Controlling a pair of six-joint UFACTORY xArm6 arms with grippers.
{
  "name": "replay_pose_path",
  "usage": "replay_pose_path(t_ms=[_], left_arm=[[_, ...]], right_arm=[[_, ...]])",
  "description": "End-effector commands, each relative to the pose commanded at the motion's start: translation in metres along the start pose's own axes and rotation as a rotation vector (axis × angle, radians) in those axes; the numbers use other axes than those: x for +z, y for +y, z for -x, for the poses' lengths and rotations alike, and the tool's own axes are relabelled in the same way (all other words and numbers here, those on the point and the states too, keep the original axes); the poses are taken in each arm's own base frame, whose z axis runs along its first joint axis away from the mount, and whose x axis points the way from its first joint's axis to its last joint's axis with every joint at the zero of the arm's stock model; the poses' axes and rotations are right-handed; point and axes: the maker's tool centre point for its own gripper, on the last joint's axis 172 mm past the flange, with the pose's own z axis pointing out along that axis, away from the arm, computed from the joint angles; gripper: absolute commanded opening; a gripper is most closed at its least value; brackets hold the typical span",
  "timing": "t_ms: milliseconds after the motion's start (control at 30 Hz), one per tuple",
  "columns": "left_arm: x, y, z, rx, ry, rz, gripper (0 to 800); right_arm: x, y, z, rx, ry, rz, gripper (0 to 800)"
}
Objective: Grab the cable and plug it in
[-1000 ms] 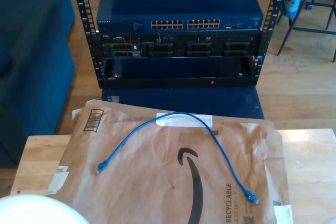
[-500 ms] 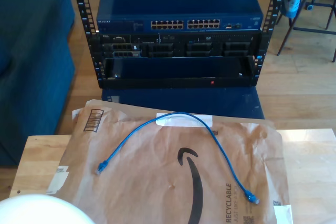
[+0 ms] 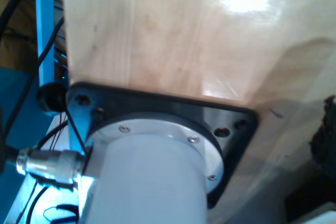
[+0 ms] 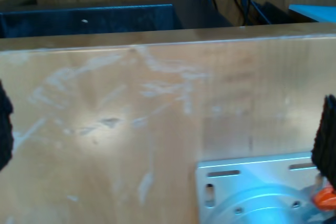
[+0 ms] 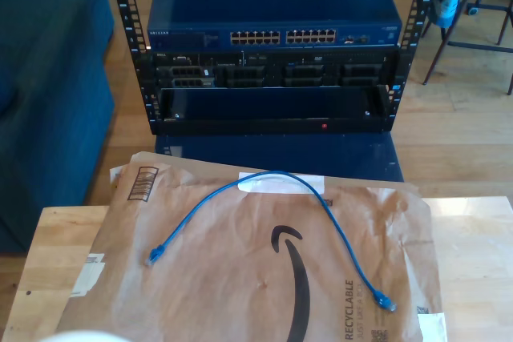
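One thin bright-blue cable (image 5: 272, 175) is lying in an arch on a brown paper mailer (image 5: 240, 278), which is covering most of a light wooden table (image 5: 473, 246). One plug (image 5: 152, 257) is resting toward the exterior view's left, and the other plug (image 5: 388, 305) is sitting toward the exterior view's right, near the word "RECYCLABLE" printed on the mailer. The top of the arch is crossing a white label (image 5: 280, 183) at the mailer's far edge. Nothing is touching the cable.

Beyond the table, an equipment rack (image 5: 272, 62) is standing on the floor, carrying a blue network switch (image 5: 272, 14) with two rows of ports (image 5: 282, 38) facing the camera, and black units beneath it.

My first claw's camera is looking down at a white cylindrical arm base (image 3: 147, 182) bolted through a black plate (image 3: 231, 129) onto the wooden table; its fingers are out of frame, so I cannot tell how open it is. My second claw's camera is facing bare scuffed wood, with a dark finger (image 4: 326, 135) at the frame's edge and another at the opposite edge, spread wide and holding nothing.
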Motion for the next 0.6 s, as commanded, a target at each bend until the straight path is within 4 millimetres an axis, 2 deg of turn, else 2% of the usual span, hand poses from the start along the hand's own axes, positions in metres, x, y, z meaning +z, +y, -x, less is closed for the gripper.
replay_pose_path(t_ms=[300,400,600], left_arm=[[-0.021,0.030,0.003,-0.014,0.044,-0.046,800],[-0.023,0.035,0.004,-0.012,0.053,-0.051,800],[-0.033,0.059,0.007,-0.022,0.093,-0.072,800]], right_arm=[[-0.038,-0.076,0.030,0.014,0.067,-0.038,796],[-0.051,-0.086,0.047,0.008,0.056,-0.019,796],[-0.053,-0.115,0.080,0.018,0.027,0.048,796]])
